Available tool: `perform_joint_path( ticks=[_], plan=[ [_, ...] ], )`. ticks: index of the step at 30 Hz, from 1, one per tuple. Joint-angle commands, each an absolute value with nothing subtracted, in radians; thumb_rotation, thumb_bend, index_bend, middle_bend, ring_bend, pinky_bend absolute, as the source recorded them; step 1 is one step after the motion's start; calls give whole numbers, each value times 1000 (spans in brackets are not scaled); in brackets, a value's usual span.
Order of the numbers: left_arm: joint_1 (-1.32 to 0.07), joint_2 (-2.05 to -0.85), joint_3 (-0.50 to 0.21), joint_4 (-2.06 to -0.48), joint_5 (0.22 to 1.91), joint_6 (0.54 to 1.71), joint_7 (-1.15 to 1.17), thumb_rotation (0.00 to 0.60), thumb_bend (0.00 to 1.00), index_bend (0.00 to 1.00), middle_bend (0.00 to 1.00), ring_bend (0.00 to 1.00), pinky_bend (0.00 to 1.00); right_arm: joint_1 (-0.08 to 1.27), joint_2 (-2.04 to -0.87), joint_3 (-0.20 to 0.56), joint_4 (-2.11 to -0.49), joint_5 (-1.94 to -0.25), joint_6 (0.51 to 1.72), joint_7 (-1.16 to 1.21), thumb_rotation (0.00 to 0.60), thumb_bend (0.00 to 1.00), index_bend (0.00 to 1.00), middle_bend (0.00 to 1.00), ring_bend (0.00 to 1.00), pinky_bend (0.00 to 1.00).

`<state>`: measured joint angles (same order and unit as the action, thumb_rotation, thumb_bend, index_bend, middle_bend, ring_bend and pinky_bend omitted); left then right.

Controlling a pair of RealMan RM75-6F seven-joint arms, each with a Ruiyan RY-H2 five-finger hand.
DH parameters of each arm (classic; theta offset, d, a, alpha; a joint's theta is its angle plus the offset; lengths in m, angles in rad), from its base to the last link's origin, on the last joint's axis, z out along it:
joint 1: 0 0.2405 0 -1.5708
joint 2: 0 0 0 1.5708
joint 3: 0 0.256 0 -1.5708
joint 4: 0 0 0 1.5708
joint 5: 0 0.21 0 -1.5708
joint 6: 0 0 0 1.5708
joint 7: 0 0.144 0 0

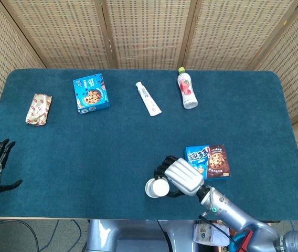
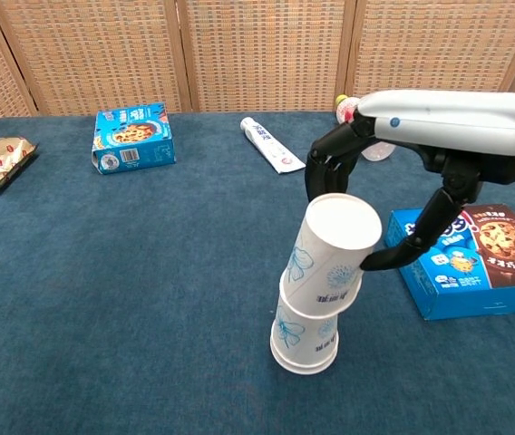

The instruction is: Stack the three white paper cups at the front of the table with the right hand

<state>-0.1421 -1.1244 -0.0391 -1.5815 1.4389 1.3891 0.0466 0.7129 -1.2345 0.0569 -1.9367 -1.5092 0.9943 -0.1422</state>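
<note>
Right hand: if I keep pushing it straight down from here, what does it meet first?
Probably the bottom cup: the right hand holds the tilted upper cup partly over it, so that would seat further before fingers reach the table.

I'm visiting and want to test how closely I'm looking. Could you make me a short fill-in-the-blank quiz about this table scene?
1. The right hand holds a white paper cup over another cup that stands upside ____.
2. The held cup is not straight but ____.
3. The blue and brown cookie box lies beside the ____ hand.
4. The white toothpaste tube lies between the blue snack box and the pink drink ____.

Missing words: down; tilted; right; bottle
</note>
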Motion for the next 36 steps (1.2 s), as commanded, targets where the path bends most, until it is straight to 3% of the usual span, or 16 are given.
perform_joint_path(
  ticks=[1, 17, 20, 22, 25, 27, 36],
  plan=[
    [-142, -1124, -39, -1582, 1438, 1389, 46, 600, 131, 0, 0, 0, 0, 713, -1242, 58, -1931, -1511, 992, -139, 600, 382, 504, 550, 411, 326],
    [-139, -1118, -39, -1579, 1440, 1391, 28, 600, 132, 0, 0, 0, 0, 716, -1302, 71, -1894, -1482, 980, -184, 600, 382, 504, 526, 411, 326],
    [-140, -1117, -39, -1578, 1440, 1390, 26, 600, 131, 0, 0, 0, 0, 718, -1299, 67, -1894, -1475, 967, -190, 600, 382, 488, 446, 396, 308],
    [-140, -1117, -40, -1578, 1440, 1390, 25, 600, 131, 0, 0, 0, 0, 725, -1289, 62, -1900, -1469, 946, -190, 600, 354, 418, 338, 335, 257],
    [-140, -1117, -40, -1577, 1440, 1391, 26, 600, 131, 0, 0, 0, 0, 734, -1271, 58, -1908, -1466, 920, -192, 600, 201, 266, 167, 198, 168],
    [-140, -1117, -40, -1577, 1439, 1391, 26, 600, 131, 0, 0, 0, 0, 734, -1268, 56, -1910, -1472, 920, -191, 600, 153, 222, 112, 151, 144],
    [-141, -1119, -40, -1577, 1438, 1387, 30, 600, 131, 0, 0, 0, 0, 718, -1245, 56, -1917, -1498, 954, -183, 600, 146, 206, 86, 122, 105]
  ],
)
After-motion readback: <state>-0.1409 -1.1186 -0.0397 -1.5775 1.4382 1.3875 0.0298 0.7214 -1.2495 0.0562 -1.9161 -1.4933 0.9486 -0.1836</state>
